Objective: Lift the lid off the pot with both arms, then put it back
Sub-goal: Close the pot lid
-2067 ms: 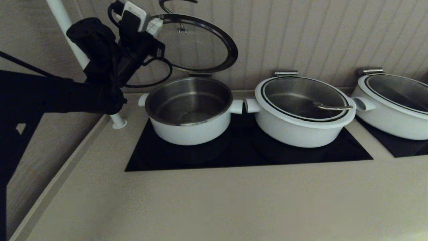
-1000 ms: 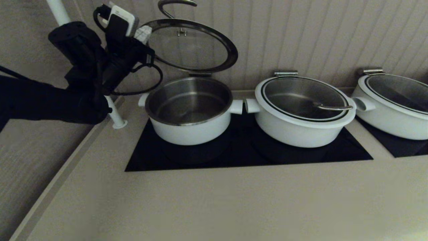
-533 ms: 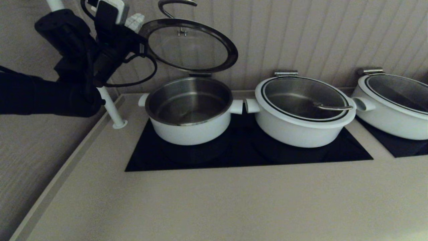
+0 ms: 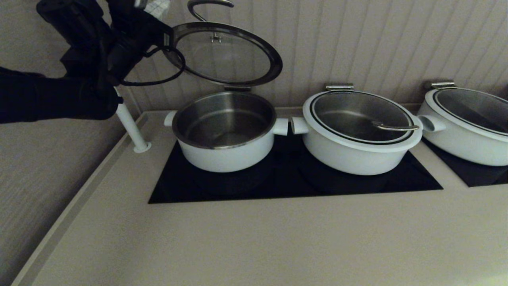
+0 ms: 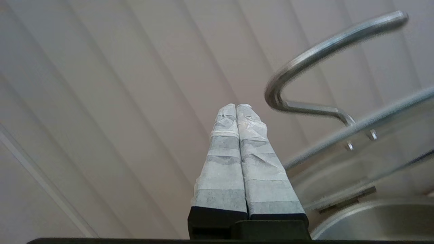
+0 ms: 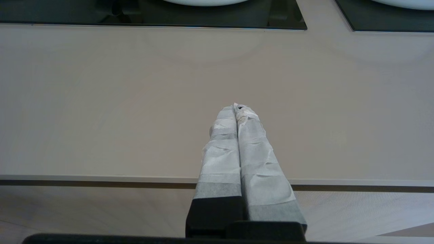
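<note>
The pot point(image 4: 224, 131) stands open on the left of the black cooktop point(image 4: 293, 186), its steel inside bare. The lid point(image 4: 226, 51) stands tilted up behind and above the pot at the back wall, its steel loop handle point(image 4: 206, 4) at the top. My left gripper point(image 4: 158, 6) is shut and empty, high at the lid's upper left edge. In the left wrist view its closed tips point(image 5: 236, 106) sit beside the handle point(image 5: 305, 57), apart from it, with the glass point(image 5: 373, 145) and pot rim point(image 5: 373, 217) below. My right gripper point(image 6: 236, 107) is shut and empty over the counter's front edge, out of the head view.
Two wider lidded white pots point(image 4: 359, 131) point(image 4: 468, 123) stand to the right of the open pot. A white pole point(image 4: 131, 131) rises at the counter's back left corner under my left arm. The panelled wall is close behind the lid. The beige counter point(image 4: 254, 238) lies in front.
My left arm has moved up and to the left, away from the lid's left rim. The lid stays standing open.
</note>
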`<state>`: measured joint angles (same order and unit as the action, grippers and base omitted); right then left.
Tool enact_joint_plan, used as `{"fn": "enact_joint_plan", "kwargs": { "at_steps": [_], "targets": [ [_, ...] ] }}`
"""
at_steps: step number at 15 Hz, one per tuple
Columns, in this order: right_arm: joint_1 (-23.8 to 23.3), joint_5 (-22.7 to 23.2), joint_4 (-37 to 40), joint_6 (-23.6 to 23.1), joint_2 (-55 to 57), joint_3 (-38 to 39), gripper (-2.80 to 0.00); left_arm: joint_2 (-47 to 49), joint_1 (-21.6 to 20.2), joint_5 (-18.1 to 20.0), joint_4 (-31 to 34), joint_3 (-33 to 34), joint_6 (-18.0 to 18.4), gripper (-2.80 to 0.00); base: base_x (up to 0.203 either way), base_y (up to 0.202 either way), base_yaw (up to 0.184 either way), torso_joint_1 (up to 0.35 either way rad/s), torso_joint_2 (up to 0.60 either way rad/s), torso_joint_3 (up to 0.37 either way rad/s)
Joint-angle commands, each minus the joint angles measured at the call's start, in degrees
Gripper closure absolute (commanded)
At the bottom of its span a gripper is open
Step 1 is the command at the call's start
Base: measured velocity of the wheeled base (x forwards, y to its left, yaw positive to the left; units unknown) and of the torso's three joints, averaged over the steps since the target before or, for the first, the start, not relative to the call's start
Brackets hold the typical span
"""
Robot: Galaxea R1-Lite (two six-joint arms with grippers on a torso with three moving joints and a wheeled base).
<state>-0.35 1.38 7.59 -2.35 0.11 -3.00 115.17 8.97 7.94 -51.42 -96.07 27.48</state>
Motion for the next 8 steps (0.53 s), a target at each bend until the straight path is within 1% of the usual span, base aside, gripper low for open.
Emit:
{"fn": "enact_joint_plan", "kwargs": {
  "at_steps": [1, 4, 8],
  "targets": [
    [0.0, 0.0, 0.1, 0.0, 0.0, 0.0, 0.0, 1.3, 0.0, 0.1, 0.5, -2.0, 0.2, 0.0, 0.0, 0.0, 0.0, 0.0, 0.0, 0.0],
    [0.0, 0.0, 0.0, 0.0, 0.0, 0.0, 0.0, 2.2, 0.0, 0.1, 2.6, -4.3, 0.5, 0.0, 0.0, 0.0, 0.0, 0.0, 0.0, 0.0],
    [0.0, 0.0, 0.0, 0.0, 0.0, 0.0, 0.0, 3.1, 0.1, 0.1, 3.0, -4.5, 0.6, 0.0, 0.0, 0.0, 0.0, 0.0, 0.0, 0.0]
  ]
}}
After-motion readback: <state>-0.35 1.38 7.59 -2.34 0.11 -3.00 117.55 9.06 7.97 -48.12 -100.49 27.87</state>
